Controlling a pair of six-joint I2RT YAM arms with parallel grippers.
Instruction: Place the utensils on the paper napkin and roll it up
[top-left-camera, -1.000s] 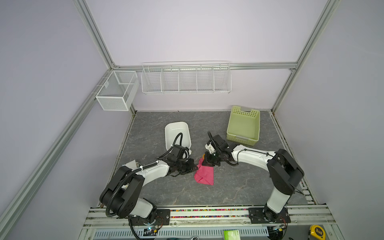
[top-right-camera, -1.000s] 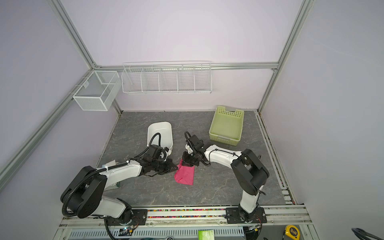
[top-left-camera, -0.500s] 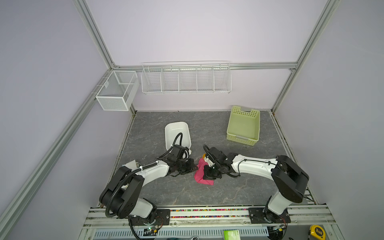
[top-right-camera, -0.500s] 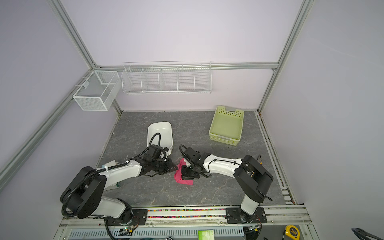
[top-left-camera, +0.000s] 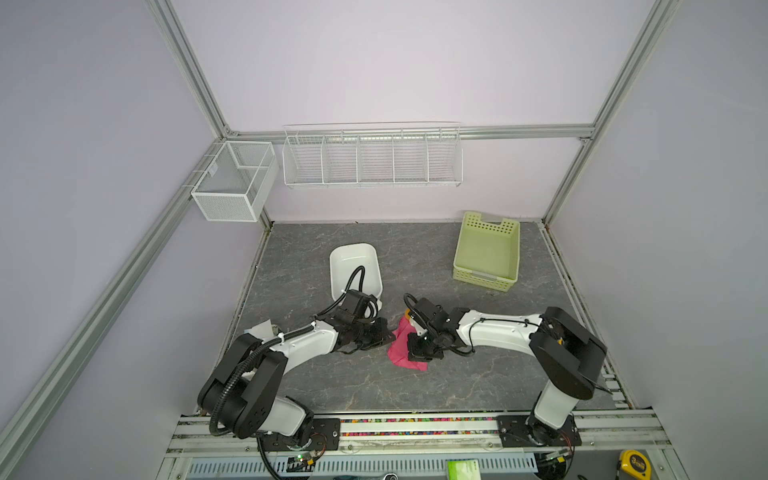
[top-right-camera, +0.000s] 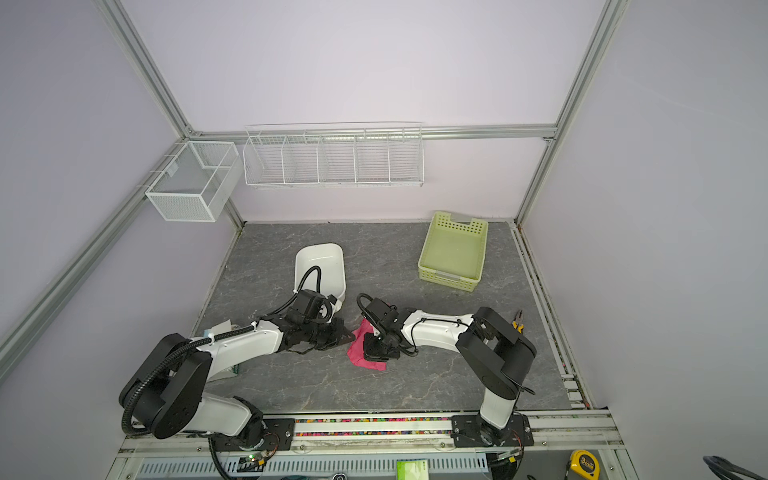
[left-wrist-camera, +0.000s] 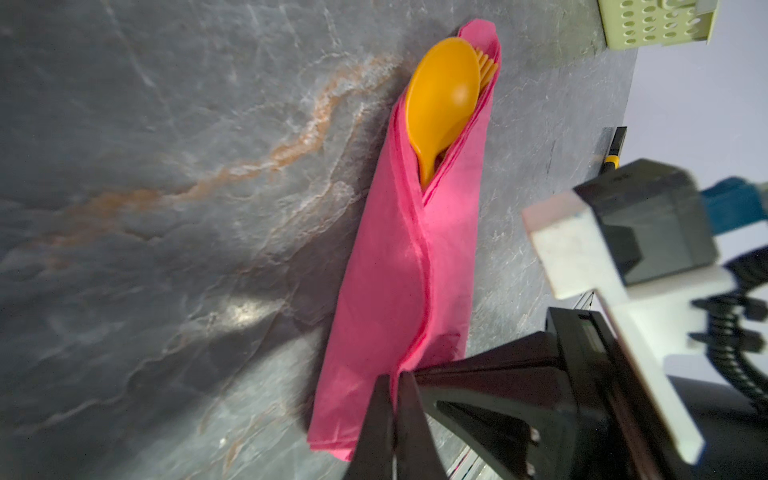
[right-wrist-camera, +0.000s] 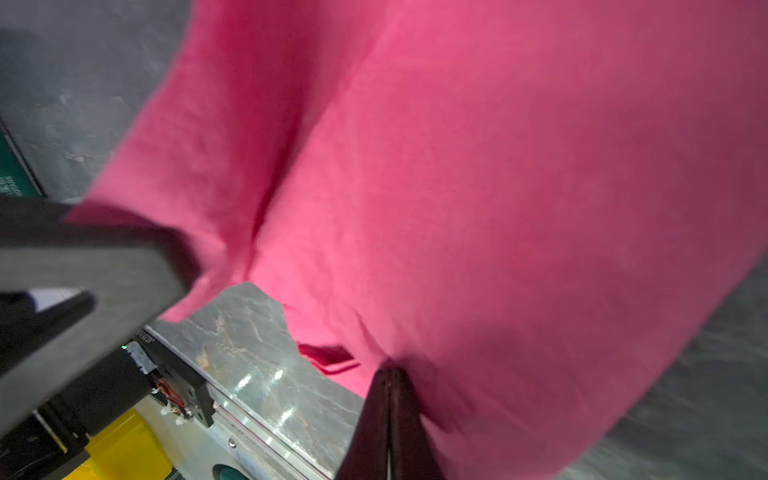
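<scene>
The pink paper napkin lies rolled round the utensils between my two grippers. In the left wrist view the roll is open at its far end. The orange spoon and the fork tines stick out there. The knife is hidden. My left gripper is shut, its tips against the roll's near part. Whether paper is pinched I cannot tell. My right gripper is shut too, and its tips press into the napkin, which puckers around them.
A white tub stands just behind the left wrist. At the back right sits a green basket. Pliers lie by the right arm. A tissue box shows behind the left arm. Wire baskets hang on the walls.
My right gripper has slid along the napkin from its far end toward the near end, staying shut. The left arm has not moved.
</scene>
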